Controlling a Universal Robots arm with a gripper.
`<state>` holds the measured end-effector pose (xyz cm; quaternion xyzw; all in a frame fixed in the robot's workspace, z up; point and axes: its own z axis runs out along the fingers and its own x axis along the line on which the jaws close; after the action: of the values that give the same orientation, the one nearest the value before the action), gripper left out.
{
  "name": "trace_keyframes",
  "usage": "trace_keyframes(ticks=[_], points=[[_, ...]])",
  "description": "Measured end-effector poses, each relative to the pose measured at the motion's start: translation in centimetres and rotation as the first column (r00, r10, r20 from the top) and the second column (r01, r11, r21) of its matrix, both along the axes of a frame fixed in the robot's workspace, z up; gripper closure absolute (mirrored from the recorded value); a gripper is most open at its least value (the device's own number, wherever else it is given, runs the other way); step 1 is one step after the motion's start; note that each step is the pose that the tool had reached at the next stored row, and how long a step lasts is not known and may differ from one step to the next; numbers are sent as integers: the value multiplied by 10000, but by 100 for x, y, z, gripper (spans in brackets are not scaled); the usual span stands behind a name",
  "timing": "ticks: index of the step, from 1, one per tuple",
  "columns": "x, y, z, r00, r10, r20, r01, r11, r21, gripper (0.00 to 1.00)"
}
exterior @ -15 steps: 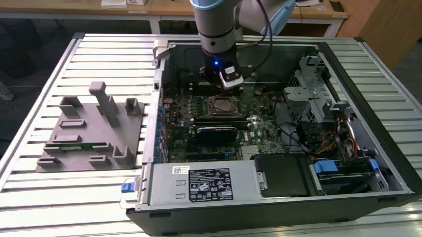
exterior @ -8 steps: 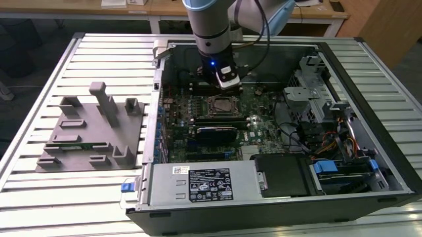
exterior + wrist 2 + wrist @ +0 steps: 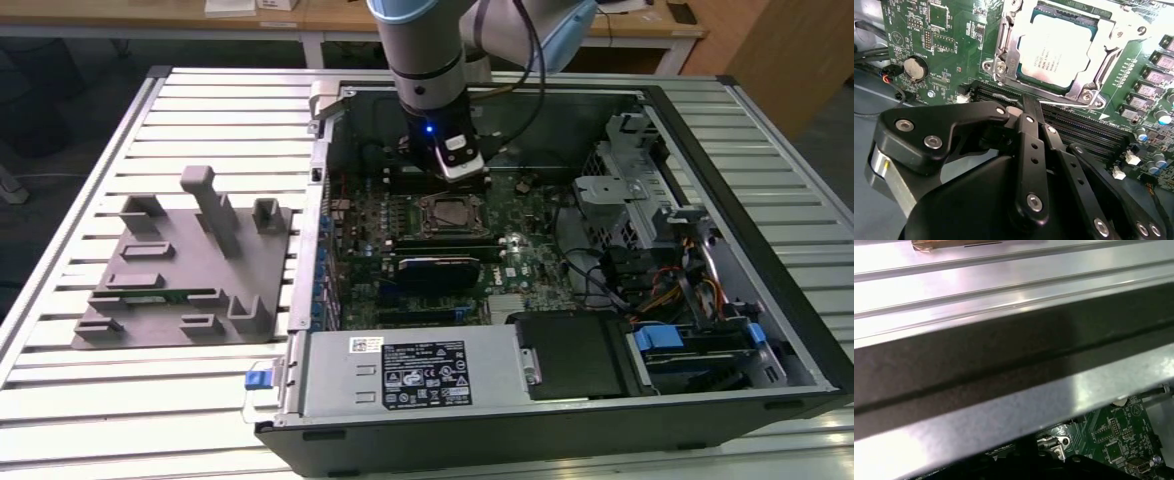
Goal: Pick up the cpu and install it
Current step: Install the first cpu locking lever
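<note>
Your gripper (image 3: 1026, 107) has its fingers closed in the second wrist view, but you cannot tell whether they hold anything. The cpu (image 3: 1056, 50) lies in the motherboard socket (image 3: 1004, 55), framed by metal, just beyond the gripper. In the exterior view the arm (image 3: 427, 70) reaches down into the open computer case (image 3: 747, 130). A grey fixture (image 3: 180, 265) sits on the slatted table (image 3: 134, 400), right beside the case.

Computer case (image 3: 747, 130) sits toward the table's (image 3: 214, 120) right edge in the exterior view; fixture block (image 3: 180, 270) beside it, toward left edge. CPU (image 3: 1060, 50) sits in socket (image 3: 1004, 55), motherboard (image 3: 534, 270) centre.
</note>
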<state>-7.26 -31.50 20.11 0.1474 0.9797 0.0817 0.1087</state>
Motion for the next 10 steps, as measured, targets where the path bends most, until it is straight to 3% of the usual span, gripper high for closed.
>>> trace_keyframes(ticks=[10], points=[[0,30,-10,9999,-113,0,113,9999,-2,89]])
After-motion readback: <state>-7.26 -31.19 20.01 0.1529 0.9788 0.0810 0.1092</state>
